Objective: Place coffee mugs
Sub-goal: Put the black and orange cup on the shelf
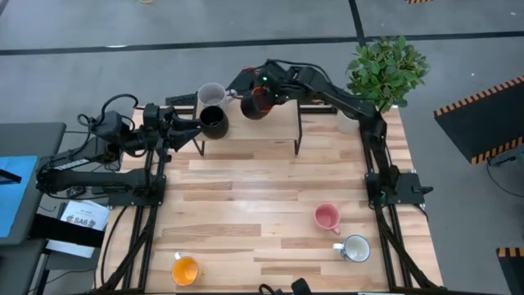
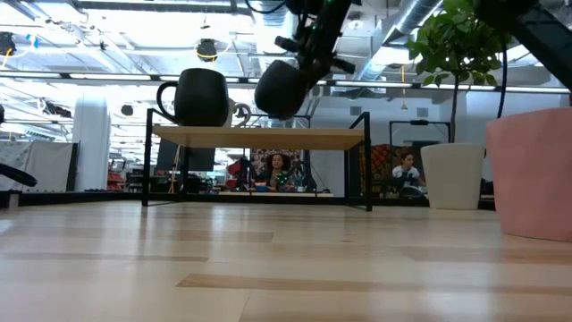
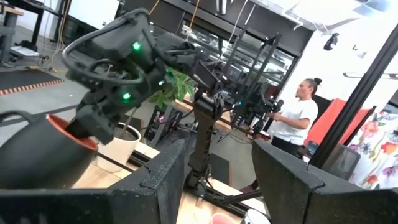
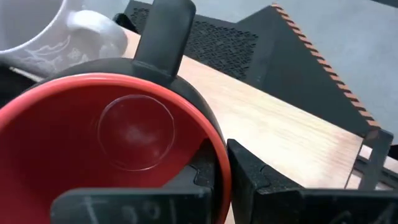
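Right hand [image 1: 250,97] is clamped on the rim of a mug that is black outside, red inside [image 1: 257,102], fingers pinching the wall, holding it tilted in the air over the small raised shelf [image 1: 270,123] at the far edge of the desk [image 1: 262,213]. In the low view this mug [image 2: 283,87] hangs above the shelf top [image 2: 259,136], not touching it. Black mug [image 1: 214,121] sits on the shelf's left end, white mug [image 1: 210,94] just behind it. Left hand [image 1: 190,127] waits just left of the black mug, fingers spread apart, holding nothing. Pink mug [image 1: 327,216], white blue-patterned mug [image 1: 355,247] and yellow-orange mug [image 1: 185,270] stand on the near desk. Potted plant [image 1: 385,70] at the far right corner.
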